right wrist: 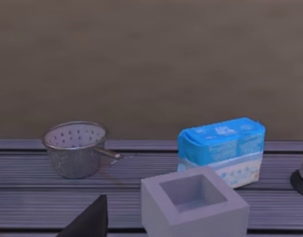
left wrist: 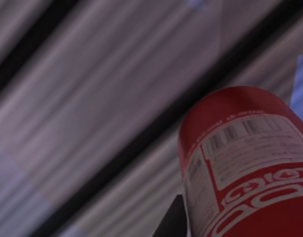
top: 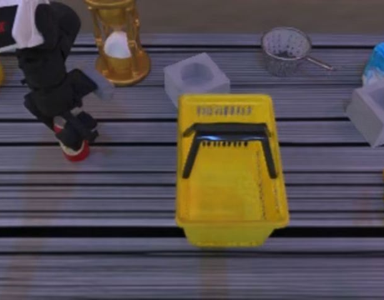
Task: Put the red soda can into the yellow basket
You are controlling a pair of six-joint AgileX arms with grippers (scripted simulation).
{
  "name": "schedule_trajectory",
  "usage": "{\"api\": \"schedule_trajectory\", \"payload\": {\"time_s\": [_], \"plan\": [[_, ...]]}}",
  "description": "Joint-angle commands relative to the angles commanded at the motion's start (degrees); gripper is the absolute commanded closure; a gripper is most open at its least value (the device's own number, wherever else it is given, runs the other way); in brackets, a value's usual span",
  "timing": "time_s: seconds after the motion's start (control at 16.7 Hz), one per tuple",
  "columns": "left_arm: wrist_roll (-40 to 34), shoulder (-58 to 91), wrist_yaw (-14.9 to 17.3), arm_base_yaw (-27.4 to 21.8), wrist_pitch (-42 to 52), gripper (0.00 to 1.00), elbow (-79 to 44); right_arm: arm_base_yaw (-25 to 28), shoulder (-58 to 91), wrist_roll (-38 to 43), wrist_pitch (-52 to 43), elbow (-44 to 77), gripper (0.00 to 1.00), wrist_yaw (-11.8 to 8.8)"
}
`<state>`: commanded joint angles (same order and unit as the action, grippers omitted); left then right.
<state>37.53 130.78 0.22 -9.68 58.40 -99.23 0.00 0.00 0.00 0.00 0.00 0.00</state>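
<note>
The left gripper [top: 74, 134] hangs low over the red soda can [top: 75, 152] at about nine o'clock on the table [top: 117, 262], with the can's red base showing beneath the black fingers. In the left wrist view the can [left wrist: 245, 163] fills the near corner with its barcode label facing the lens, and a dark finger edge [left wrist: 172, 219] sits beside it, but I cannot tell whether the jaws are pinching it or only straddling it. The yellow basket [top: 232, 220] stands at the centre, well apart from the can toward three o'clock, with its black handle [top: 228, 139] folded across the opening. Bare slats lie between can and basket. At twelve o'clock from the can stands a gold hourglass [top: 119, 44], and a grey hollow block [top: 196, 77] sits just off the basket's far-left corner. A metal strainer [top: 286, 50] lies at about one o'clock, with a second grey block [top: 372, 111] and a blue packet [top: 378, 61] at the right edge. The right gripper is out of the top view; its wrist camera faces the strainer [right wrist: 75, 148], the packet [right wrist: 221, 148] and the block [right wrist: 193, 202], and I cannot tell how its jaws stand.
</note>
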Motion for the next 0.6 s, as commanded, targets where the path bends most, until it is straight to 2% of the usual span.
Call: {"api": "schedule_trajectory", "payload": {"time_s": [0.3,0.42,0.6], "plan": [[-0.11,-0.13,0.53,-0.04,-0.63,1.00,0.16,0.00,0.00,0.00,0.00,0.00,0.00,0.00],[-1.07,-0.18,3.03,-0.50,-3.67,1.00,0.78,0.00,0.00,0.00,0.00,0.00,0.00,0.00],[-4.10,-0.27,10.00,-1.49,-12.76,1.00,2.55,0.00,0.00,0.00,0.00,0.00,0.00,0.00]]}}
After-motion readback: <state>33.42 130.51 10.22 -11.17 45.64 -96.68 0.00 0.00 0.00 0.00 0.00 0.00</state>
